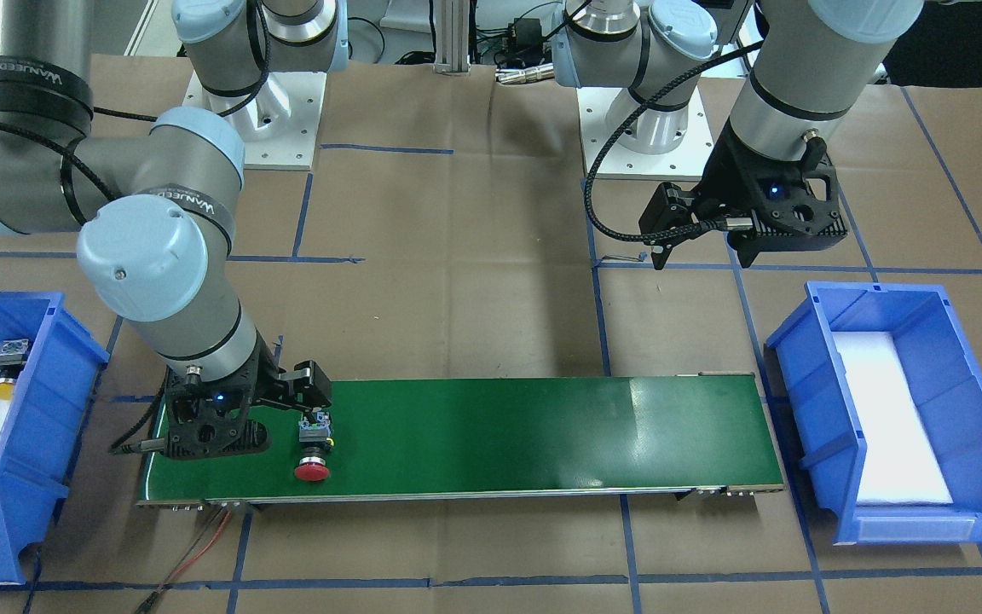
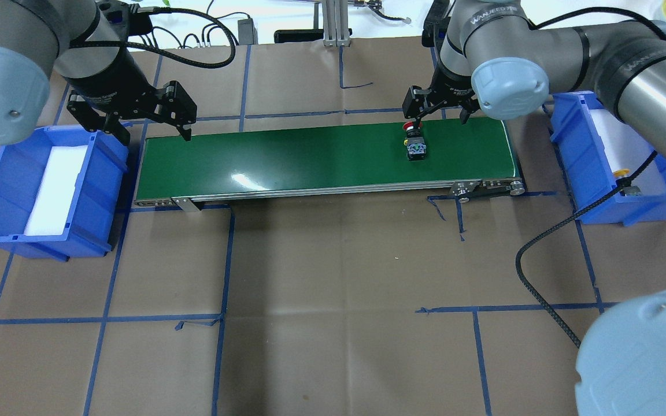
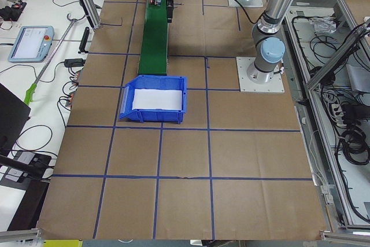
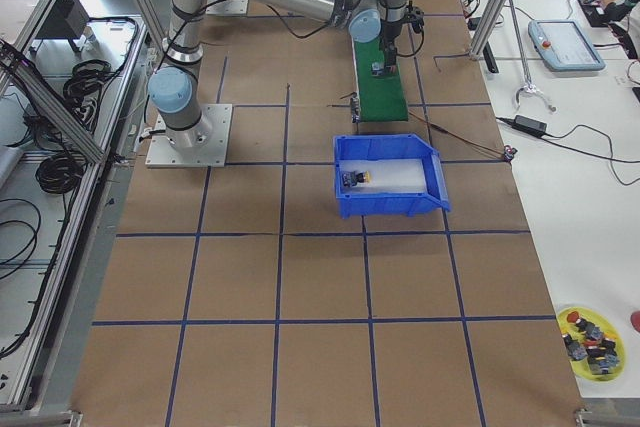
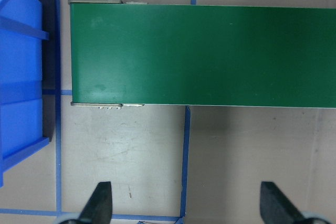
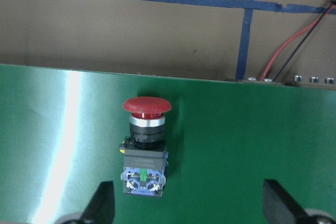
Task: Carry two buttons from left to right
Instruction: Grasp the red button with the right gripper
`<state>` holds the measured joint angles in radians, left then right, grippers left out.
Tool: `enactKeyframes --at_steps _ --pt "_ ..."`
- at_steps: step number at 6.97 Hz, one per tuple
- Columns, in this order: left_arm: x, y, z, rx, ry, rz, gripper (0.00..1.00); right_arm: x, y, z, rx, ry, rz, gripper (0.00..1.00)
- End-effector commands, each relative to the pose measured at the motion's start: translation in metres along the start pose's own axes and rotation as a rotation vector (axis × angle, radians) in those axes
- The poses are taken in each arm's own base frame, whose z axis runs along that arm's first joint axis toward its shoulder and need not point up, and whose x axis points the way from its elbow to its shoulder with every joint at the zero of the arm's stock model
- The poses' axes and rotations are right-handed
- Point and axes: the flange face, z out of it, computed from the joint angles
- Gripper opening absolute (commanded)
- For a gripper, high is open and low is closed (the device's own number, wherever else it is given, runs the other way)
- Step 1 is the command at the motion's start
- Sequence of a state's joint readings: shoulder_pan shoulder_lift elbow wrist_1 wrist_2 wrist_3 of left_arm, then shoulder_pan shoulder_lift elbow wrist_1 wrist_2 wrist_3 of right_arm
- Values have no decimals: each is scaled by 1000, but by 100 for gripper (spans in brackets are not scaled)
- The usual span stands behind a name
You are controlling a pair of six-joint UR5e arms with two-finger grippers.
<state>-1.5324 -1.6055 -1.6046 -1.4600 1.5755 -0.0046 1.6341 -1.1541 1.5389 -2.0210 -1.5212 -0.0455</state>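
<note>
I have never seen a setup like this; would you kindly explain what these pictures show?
A left arm and a right arm stand at a table, each ending in a two-finger gripper. Four pictures come from fixed cameras around it; two come from cameras on the wrists. A green conveyor belt lies between a blue left bin and a blue right bin. A red button lies on the belt below the open, empty right gripper. A yellow button lies in the right bin. The left gripper, also open and empty, hovers near the belt's other end.
</note>
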Motion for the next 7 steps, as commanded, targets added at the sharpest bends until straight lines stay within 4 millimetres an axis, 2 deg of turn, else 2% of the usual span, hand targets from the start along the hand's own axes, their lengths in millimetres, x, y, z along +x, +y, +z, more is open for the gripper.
enactKeyframes --at_steps 1,4,5,7 --pt "0 0 0 1 2 0 100 1 -11 17 -2 -12 -14 99" --pt "0 0 0 2 3 0 100 9 -11 51 -64 -12 -3 99" --pt "0 0 -1 4 3 0 100 18 -12 57 -75 -4 -15 90" --pt "0 0 0 2 3 0 100 30 -12 56 -82 3 -5 56"
